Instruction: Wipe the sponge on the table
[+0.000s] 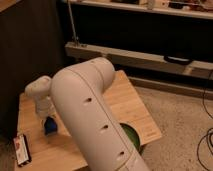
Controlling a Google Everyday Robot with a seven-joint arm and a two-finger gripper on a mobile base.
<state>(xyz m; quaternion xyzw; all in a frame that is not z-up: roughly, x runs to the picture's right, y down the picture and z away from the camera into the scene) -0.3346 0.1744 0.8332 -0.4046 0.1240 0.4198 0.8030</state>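
Note:
The bright blue sponge (50,126) rests on the light wooden table (125,102) near its left front part. My gripper (48,119) points straight down onto the sponge from above and is partly open, pressing it against the tabletop. The white wrist (41,95) stands above it. My thick white arm fills the middle foreground and hides the table's centre and front.
A flat black-and-red device (21,150) lies at the table's front left corner. Something green (132,136) shows behind my arm near the front right. A dark shelf unit (150,55) runs along the back, and speckled floor lies to the right.

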